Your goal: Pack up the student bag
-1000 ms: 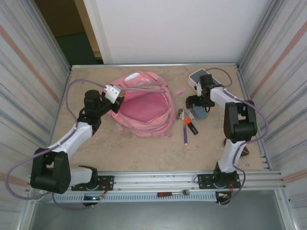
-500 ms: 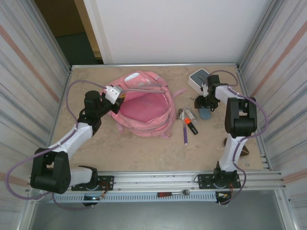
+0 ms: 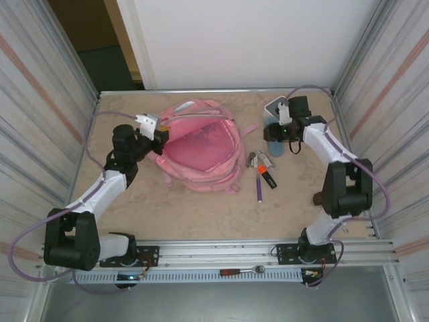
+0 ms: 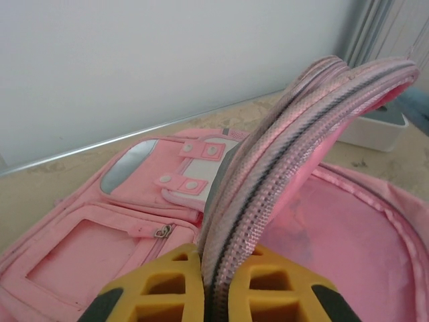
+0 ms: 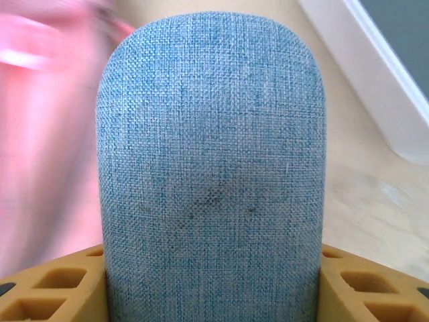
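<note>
1. Across the middle of the bench [image 3: 201,215] lies the student bag [image 3: 201,151], flat on its back with the main compartment gaping and the pink lining showing.
2. Over on the bag's left rim, the left end effector [image 3: 155,129] is clamped tight on the zipped edge of the flap, propping it up so the mouth is held wide.
3. Right side now: the right end effector [image 3: 280,131] has its fingers closed on a blue fabric case [image 5: 211,154], up off the bench just beside the white box [image 3: 276,107] at the far right.
4. So this looks like the carry step: item in the grip, bag open, drop not yet made.
5. Next move calls for a swing left over the open mouth, low enough to release the case inside without clipping the raised flap.
6. Waiting between bag and arm: an orange highlighter [image 3: 267,178] and a purple pen [image 3: 259,190], likely next in line.
</note>
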